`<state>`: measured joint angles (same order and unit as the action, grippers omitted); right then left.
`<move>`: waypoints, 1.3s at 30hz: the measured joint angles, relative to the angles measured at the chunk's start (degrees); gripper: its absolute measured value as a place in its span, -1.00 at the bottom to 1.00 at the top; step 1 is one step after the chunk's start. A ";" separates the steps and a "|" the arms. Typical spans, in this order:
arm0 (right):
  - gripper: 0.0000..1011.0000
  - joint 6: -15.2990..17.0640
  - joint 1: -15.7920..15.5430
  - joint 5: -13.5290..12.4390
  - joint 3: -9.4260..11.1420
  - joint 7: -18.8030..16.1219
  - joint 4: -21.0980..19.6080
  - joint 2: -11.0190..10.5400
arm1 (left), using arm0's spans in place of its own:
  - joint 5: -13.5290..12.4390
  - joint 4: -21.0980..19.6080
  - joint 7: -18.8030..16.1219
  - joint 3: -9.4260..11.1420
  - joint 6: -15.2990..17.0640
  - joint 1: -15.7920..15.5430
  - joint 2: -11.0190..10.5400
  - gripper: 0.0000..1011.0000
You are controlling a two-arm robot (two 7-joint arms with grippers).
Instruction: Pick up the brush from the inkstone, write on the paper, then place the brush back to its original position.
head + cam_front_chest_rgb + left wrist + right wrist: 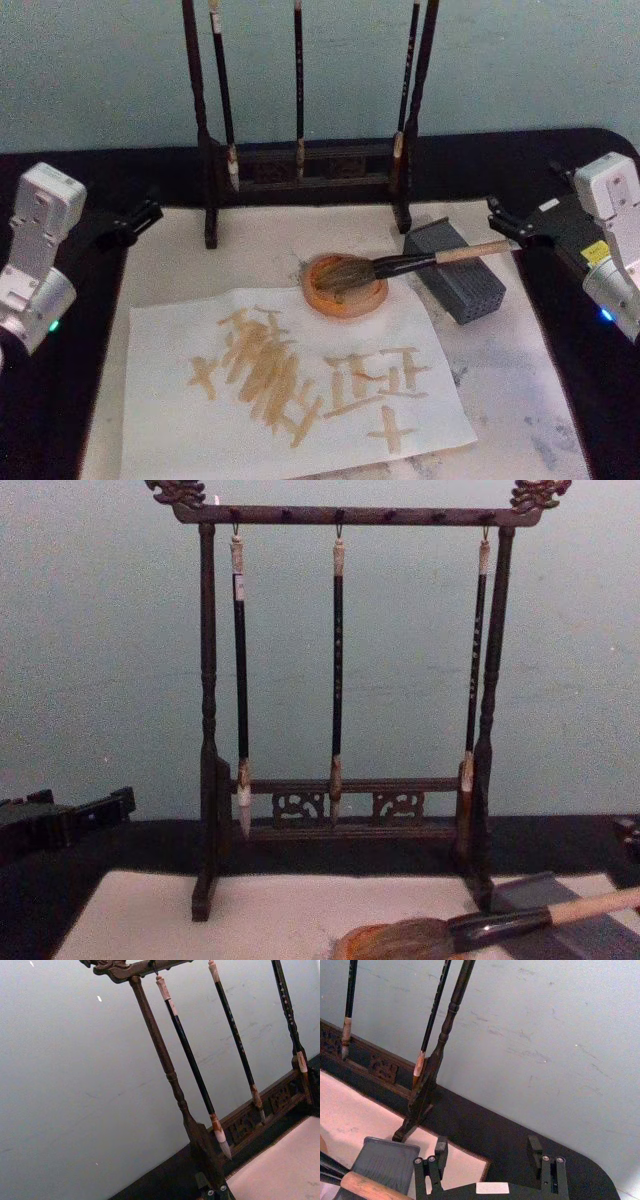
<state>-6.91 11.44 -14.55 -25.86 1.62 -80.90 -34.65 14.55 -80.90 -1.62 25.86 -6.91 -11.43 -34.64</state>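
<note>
Find the brush [400, 266] with its hair in the inkstone [345, 288], handle propped on the grey block [460, 275] to the inkstone's right. Note the right pincer [508, 224] farther right, spread wide, empty; left pincer [128, 222] parked far left. Beware nudging the handle: could roll wet hair onto the paper [290, 400].

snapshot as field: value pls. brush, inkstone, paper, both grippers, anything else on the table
brush: head lies in the inkstone, handle propped on the grey block, pointing to the robot's right
inkstone: at the paper's far edge
paper: flat, tan strokes written across it
left gripper: over the black cloth at the table's left, away from the brush
right gripper: open, empty, just right of the handle's end
grey block: right of the inkstone
rack: behind, three slim brushes hanging
</note>
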 joint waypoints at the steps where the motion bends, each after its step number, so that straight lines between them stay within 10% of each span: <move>1: 0.99 0.00 0.00 0.00 0.00 0.00 0.00 0.00 | 0.00 0.00 0.00 0.00 0.00 0.00 0.00 0.98; 39: 0.99 0.00 0.00 0.00 0.00 0.00 0.00 0.00 | 0.00 0.00 0.00 0.00 0.00 0.00 0.00 0.98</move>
<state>-6.91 11.43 -14.55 -25.86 1.62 -80.90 -34.64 14.55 -80.90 -1.62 25.86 -6.91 -11.43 -34.65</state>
